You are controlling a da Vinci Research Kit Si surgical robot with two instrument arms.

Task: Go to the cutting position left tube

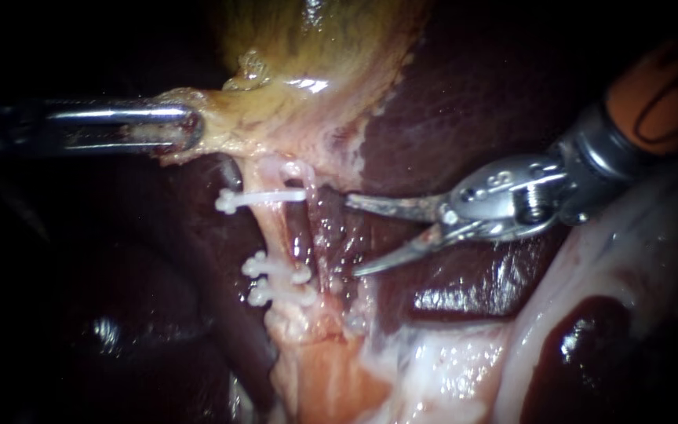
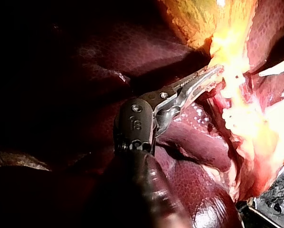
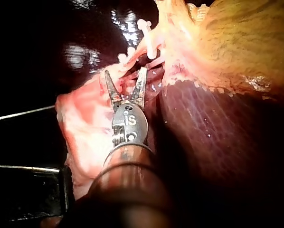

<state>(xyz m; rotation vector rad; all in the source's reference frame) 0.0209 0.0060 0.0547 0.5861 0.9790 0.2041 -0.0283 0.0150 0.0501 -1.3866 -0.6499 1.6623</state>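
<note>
Dark red liver (image 1: pixel 472 102) is forming the backdrop, with the yellowish gallbladder (image 1: pixel 315 55) lying across its upper part. Below the gallbladder the left tube (image 1: pixel 275 232) is running as a pale strand, its long axis going nearly straight up and down in the endoscope view. One white clip (image 1: pixel 264 196) is sitting across it near the gallbladder, and two more clips (image 1: pixel 278 283) are sitting across it lower down, leaving a bare stretch between them. A second pale strand (image 1: pixel 319 235) is lying just beside the tube, on the side facing the right instrument (image 1: pixel 355 235). That instrument is coming in from the right with its two blades standing apart and gripping nothing. Its tips are pointing at the tubes, roughly level with the bare stretch and close to the nearer strand. So the target is lying straight ahead of the blades, just past that strand. I am judging the coming move as a short advance across the tube's axis, until the blades are straddling the bare stretch alone. The left instrument (image 1: pixel 186 129) is clamping the gallbladder's lower edge from the left, well apart from the cutting spot.
</note>
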